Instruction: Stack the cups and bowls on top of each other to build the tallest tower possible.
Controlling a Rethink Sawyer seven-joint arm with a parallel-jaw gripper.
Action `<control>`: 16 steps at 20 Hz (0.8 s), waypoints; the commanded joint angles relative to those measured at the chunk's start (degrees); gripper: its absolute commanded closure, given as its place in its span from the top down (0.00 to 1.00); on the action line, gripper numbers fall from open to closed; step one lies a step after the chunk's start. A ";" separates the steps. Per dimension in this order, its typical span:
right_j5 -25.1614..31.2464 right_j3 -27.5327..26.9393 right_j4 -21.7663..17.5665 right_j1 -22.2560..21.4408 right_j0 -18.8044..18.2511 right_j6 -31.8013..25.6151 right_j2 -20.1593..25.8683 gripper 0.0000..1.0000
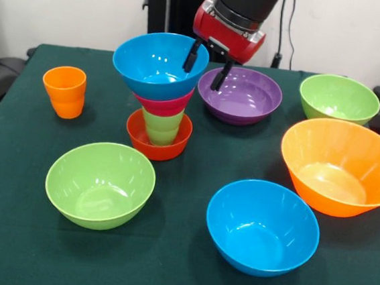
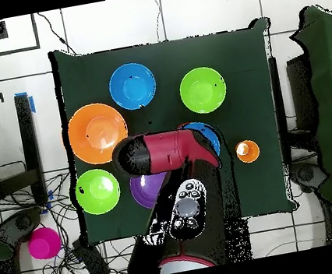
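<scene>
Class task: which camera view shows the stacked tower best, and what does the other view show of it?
The front view: the tower shows every layer, red-orange bowl, green cup, pink bowl, blue bowl on top. In the overhead view the arm hides all but a blue rim.

A dark green cloth (image 1: pixel 164 275) covers the worktop from edge to edge. Seen from above, the floor (image 2: pixel 202 10) around it is pale tile with dark grid lines. A pink round object (image 2: pixel 43 243) sits on that floor at about eight o'clock from the worktop, among loose black cables (image 2: pixel 80 257). A small strip of blue tape (image 2: pixel 31 101) lies off the edge at ten o'clock. In the front view, a white wall (image 1: pixel 68 6) stands at twelve o'clock behind the worktop.
</scene>
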 commanded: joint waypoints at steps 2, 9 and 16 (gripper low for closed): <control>-0.33 -2.48 0.79 2.83 0.73 6.79 3.36 1.00; -0.26 -2.94 0.83 3.37 0.82 6.85 3.30 1.00; -0.37 -2.63 0.94 2.97 0.18 6.21 3.80 1.00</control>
